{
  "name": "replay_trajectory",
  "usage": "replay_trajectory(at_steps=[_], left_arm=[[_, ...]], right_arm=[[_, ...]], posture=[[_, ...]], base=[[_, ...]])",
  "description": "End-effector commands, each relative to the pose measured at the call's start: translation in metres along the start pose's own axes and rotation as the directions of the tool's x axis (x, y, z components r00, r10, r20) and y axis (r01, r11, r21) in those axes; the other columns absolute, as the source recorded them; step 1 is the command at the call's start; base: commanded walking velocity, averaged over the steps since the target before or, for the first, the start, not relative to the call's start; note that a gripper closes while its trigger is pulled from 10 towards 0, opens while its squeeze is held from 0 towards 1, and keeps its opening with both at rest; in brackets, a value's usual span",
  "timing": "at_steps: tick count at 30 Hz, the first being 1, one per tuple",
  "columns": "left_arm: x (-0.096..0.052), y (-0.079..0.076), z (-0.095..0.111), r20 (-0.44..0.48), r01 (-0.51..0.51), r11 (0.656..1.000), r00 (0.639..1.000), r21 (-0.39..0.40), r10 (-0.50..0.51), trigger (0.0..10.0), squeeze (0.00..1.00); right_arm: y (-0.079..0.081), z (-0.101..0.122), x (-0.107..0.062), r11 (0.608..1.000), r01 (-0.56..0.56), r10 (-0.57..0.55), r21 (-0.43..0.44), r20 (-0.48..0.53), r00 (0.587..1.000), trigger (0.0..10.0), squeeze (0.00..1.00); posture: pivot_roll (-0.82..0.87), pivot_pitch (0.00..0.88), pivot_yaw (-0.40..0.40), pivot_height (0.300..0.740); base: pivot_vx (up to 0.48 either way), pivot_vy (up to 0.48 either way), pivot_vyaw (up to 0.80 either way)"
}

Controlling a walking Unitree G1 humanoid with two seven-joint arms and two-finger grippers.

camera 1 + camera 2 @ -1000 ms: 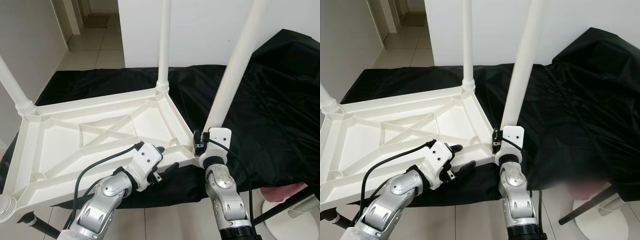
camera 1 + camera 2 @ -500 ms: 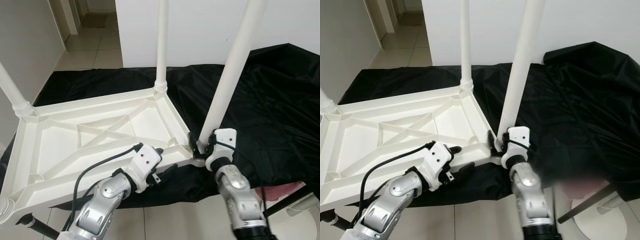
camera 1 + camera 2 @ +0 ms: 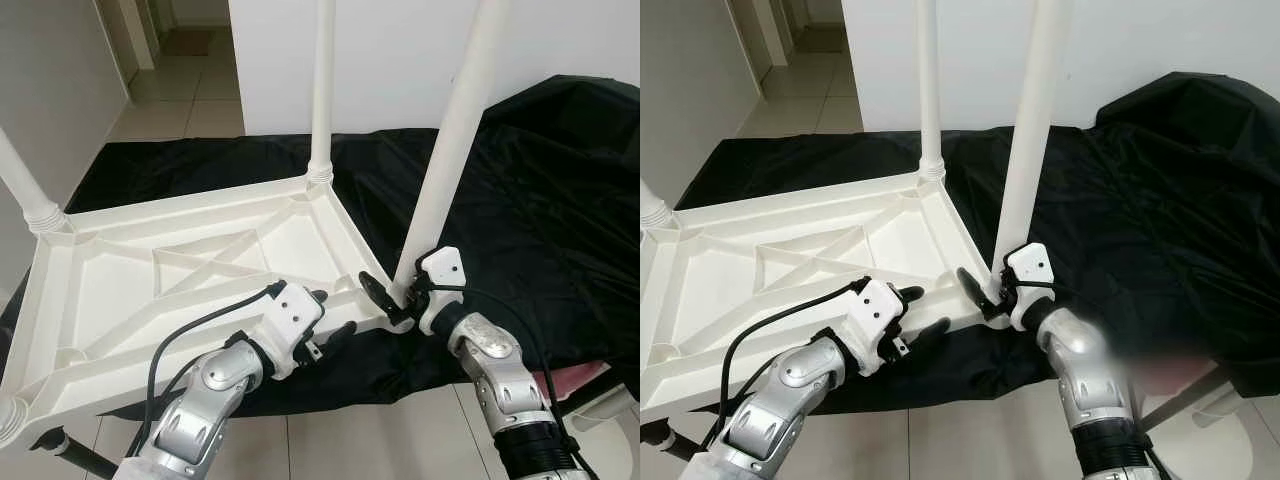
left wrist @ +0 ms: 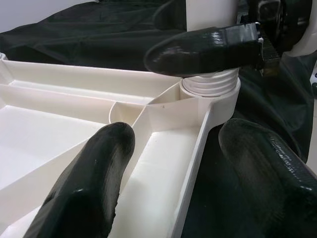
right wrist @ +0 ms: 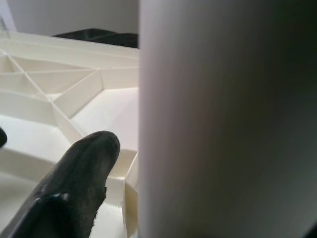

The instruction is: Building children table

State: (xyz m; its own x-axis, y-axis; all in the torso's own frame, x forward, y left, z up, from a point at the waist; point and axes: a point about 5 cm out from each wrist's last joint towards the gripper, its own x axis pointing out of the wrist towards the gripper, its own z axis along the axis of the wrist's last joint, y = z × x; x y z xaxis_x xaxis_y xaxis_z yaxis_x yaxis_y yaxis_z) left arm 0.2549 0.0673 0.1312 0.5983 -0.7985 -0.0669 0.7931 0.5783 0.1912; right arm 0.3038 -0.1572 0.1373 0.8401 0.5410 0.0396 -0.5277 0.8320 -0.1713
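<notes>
Upturned white plastic table top (image 3: 180, 270) on black cloth (image 3: 540, 200): its rim is straddled by the open left gripper (image 3: 325, 318); the white cylindrical leg (image 3: 445, 170) is embraced, unclamped, by the right gripper (image 3: 395, 295).

Pale tiled floor (image 3: 190, 100), white wall (image 3: 380, 60) behind, doorway (image 3: 185, 30) opening at far left, crumpled black cloth (image 3: 560, 220) spread over a raised table, even indoor light.

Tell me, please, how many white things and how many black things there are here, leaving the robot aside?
White: 5 (tabletop and four legs:)
Black: 1 (cloth)
Total: 6
</notes>
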Motion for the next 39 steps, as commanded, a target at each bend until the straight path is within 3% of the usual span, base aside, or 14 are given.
replay_trajectory(at_steps=[1, 2, 3, 5, 12, 13, 14, 15, 21, 30, 39], left_arm=[[-0.002, 0.002, -0.003, -0.017, -0.039, 0.999, 0.999, 0.004, 0.039, 10.0, 0.00], [-0.002, 0.002, -0.003, -0.017, -0.039, 0.999, 0.999, 0.004, 0.039, 10.0, 0.00], [-0.002, 0.002, -0.002, -0.016, -0.038, 0.999, 0.999, 0.004, 0.038, 10.0, 0.00], [-0.002, 0.002, -0.002, -0.016, -0.039, 0.999, 0.999, 0.007, 0.039, 10.0, 0.00], [-0.002, 0.004, -0.001, -0.013, -0.046, 0.999, 0.999, 0.006, 0.046, 10.0, 0.00], [-0.003, 0.003, -0.001, -0.015, -0.043, 0.999, 0.999, 0.005, 0.043, 10.0, 0.00], [-0.003, 0.003, -0.001, -0.015, -0.043, 0.999, 0.999, 0.005, 0.043, 10.0, 0.00], [-0.003, 0.003, -0.002, -0.017, -0.040, 0.999, 0.999, 0.005, 0.040, 10.0, 0.00], [-0.003, 0.003, -0.001, -0.018, -0.040, 0.999, 0.999, 0.001, 0.040, 10.0, 0.00], [-0.003, 0.004, -0.001, -0.020, -0.037, 0.999, 0.999, 0.000, 0.037, 10.0, 0.00], [-0.001, 0.002, -0.001, -0.018, -0.029, 1.000, 0.999, -0.009, 0.029, 10.0, 0.00]], right_arm=[[-0.003, -0.001, -0.001, 1.000, -0.010, 0.010, -0.003, 0.006, 1.000, 4.7, 0.00], [-0.003, -0.001, -0.001, 1.000, -0.010, 0.010, -0.003, 0.006, 1.000, 4.7, 0.00], [-0.004, -0.002, -0.001, 1.000, -0.017, 0.017, -0.006, 0.004, 1.000, 0.4, 0.00], [-0.006, -0.004, -0.002, 1.000, -0.019, 0.019, 0.005, 0.000, 1.000, 0.0, 0.00], [-0.008, -0.008, -0.005, 0.999, 0.000, 0.000, 0.038, -0.009, 1.000, 0.0, 0.00], [-0.007, -0.009, -0.006, 0.999, 0.014, -0.013, 0.047, -0.020, 1.000, 2.2, 0.00], [-0.007, -0.009, -0.006, 0.999, 0.014, -0.013, 0.047, -0.020, 1.000, 2.2, 0.00], [-0.006, -0.009, -0.006, 0.997, 0.027, -0.025, 0.066, -0.024, 0.999, 10.0, 0.00], [0.005, -0.006, -0.005, 0.987, 0.068, -0.066, 0.143, -0.015, 0.998, 10.0, 0.00], [0.017, -0.003, -0.003, 0.980, 0.141, -0.142, 0.138, -0.008, 0.990, 10.0, 0.00], [0.028, -0.003, -0.004, 0.947, 0.286, -0.286, 0.146, -0.025, 0.958, 10.0, 0.00]], posture=[[-0.03, 0.001, 0.018, 0.740], [-0.03, 0.001, 0.018, 0.740], [-0.03, 0.001, 0.018, 0.740], [-0.03, 0.001, 0.018, 0.740], [-0.03, 0.004, 0.022, 0.740], [-0.03, 0.004, 0.022, 0.740], [-0.03, 0.004, 0.022, 0.740], [-0.03, 0.011, 0.024, 0.740], [-0.03, 0.020, 0.028, 0.740], [-0.03, 0.027, 0.032, 0.740], [-0.04, 0.025, 0.029, 0.740]], base=[[0.000, 0.000, 0.00], [0.000, 0.000, 0.00], [0.000, 0.000, 0.00], [0.000, 0.000, 0.00], [0.000, 0.000, 0.00], [0.000, 0.000, 0.00], [0.000, 0.000, 0.00], [0.000, 0.000, 0.00], [0.000, 0.000, 0.00], [0.000, 0.000, 0.00], [0.000, 0.000, 0.00]])
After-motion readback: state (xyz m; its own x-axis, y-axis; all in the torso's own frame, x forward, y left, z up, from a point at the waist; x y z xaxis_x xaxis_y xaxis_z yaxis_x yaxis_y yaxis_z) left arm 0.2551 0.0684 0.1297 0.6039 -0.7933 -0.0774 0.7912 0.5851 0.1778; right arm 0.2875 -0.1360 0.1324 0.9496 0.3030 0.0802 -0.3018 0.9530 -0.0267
